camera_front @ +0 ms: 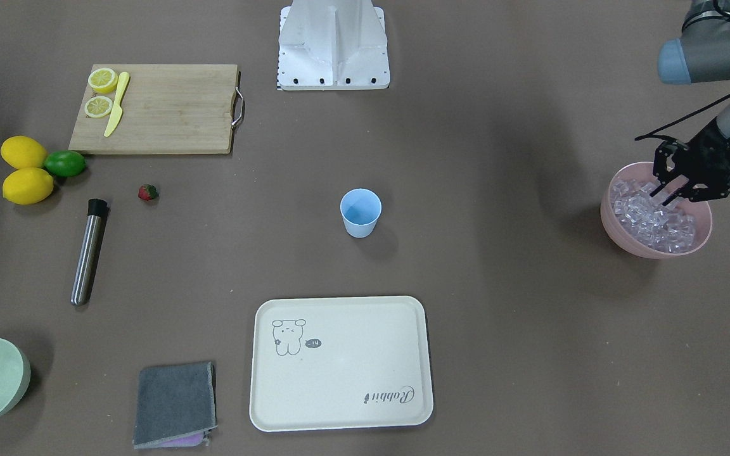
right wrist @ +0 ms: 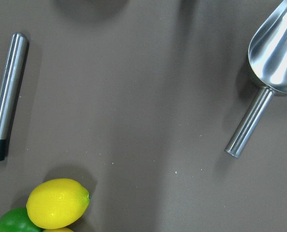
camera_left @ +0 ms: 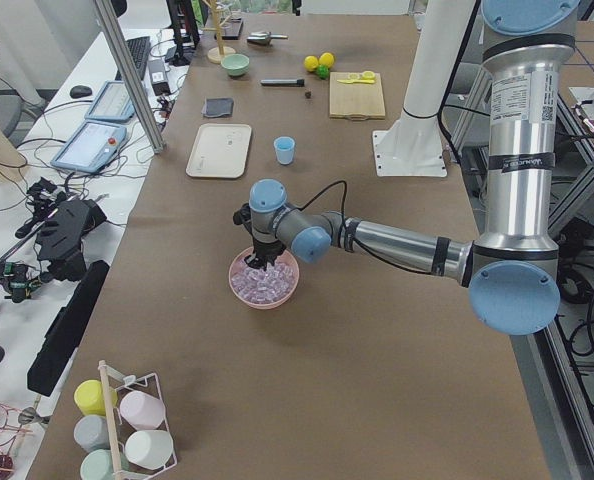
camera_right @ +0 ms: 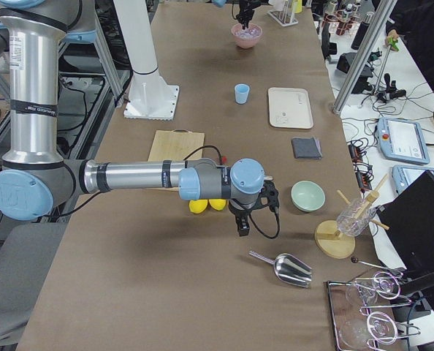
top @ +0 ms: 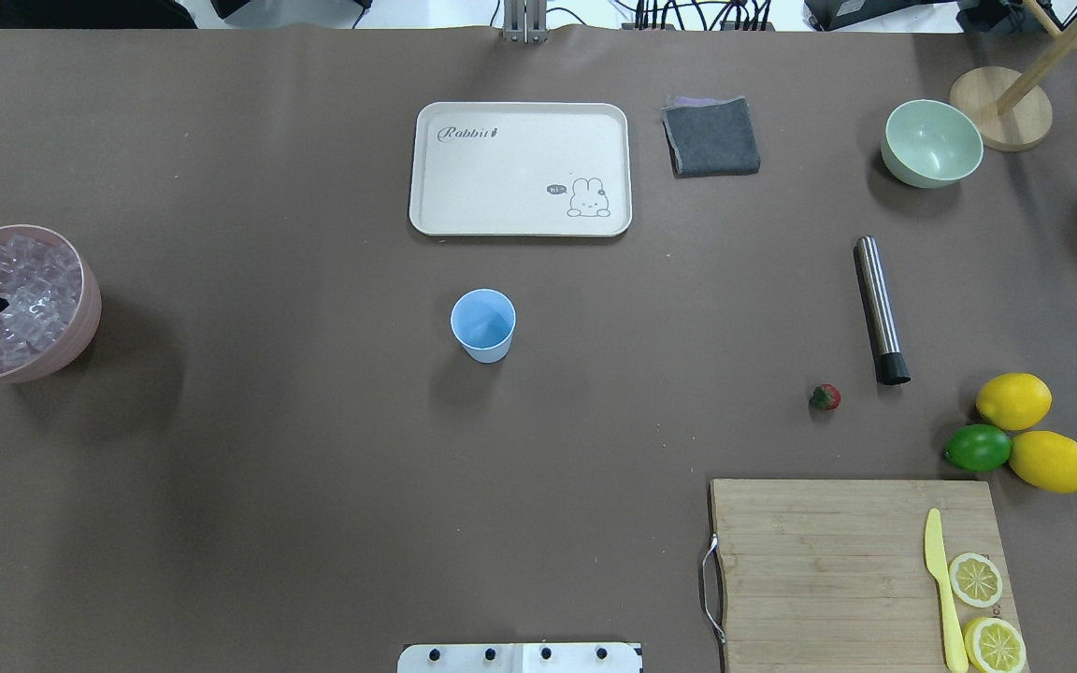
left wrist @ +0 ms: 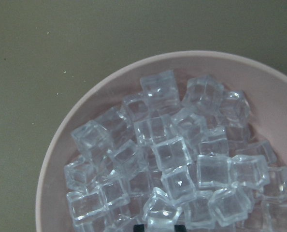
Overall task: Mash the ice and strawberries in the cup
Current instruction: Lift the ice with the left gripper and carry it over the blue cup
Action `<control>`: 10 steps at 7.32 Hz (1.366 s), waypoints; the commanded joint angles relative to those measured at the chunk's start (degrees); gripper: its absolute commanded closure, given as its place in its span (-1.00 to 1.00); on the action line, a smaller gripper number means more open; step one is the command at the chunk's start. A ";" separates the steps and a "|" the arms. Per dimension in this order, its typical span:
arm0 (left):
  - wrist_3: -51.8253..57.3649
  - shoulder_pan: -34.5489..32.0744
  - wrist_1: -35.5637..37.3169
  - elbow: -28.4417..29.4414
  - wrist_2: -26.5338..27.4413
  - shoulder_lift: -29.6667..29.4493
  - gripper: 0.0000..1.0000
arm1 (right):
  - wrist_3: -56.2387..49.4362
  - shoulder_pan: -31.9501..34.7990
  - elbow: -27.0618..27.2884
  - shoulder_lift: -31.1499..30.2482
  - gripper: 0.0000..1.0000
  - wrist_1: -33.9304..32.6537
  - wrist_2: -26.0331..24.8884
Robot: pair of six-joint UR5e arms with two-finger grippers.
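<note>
Ice cubes (camera_front: 653, 225), glassy and blocky, fill a round pink bowl (camera_front: 644, 251) under the left tool (camera_front: 668, 193), jaws closed on a cube.

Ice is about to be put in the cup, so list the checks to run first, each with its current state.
1. Left gripper above the ice in the pink bowl: ok.
2. Cube clamped in it: ok.
3. Cup upright and empty: ok.
4. Table between bowl and cup free of objects: ok.
5. Strawberry in cup: not ok, it lies on the table.
6. Right gripper far from the cup: ok.
</note>
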 commanded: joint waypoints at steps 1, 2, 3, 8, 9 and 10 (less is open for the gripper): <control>-16.72 1.60 3.81 -5.30 -2.90 -6.58 1.00 | 0.00 -0.07 0.01 0.05 -1.00 0.00 -0.01; -22.83 5.54 3.81 -5.66 -2.21 -9.49 1.00 | 0.00 -0.24 0.01 0.13 -1.00 0.00 -0.01; -28.90 8.53 3.98 -5.14 -1.77 -13.08 1.00 | 0.00 -0.33 0.01 0.13 -1.00 0.00 -0.01; -53.89 26.04 9.51 0.47 13.00 -32.95 1.00 | 0.00 -0.68 -0.25 0.49 -1.00 0.00 -0.10; -54.79 27.27 9.69 1.97 15.35 -34.81 1.00 | -0.08 -0.68 -0.16 0.49 -1.00 0.00 -0.10; -54.97 28.68 9.78 2.42 17.20 -35.79 1.00 | 0.00 -0.68 -0.16 0.49 -1.00 0.00 -0.10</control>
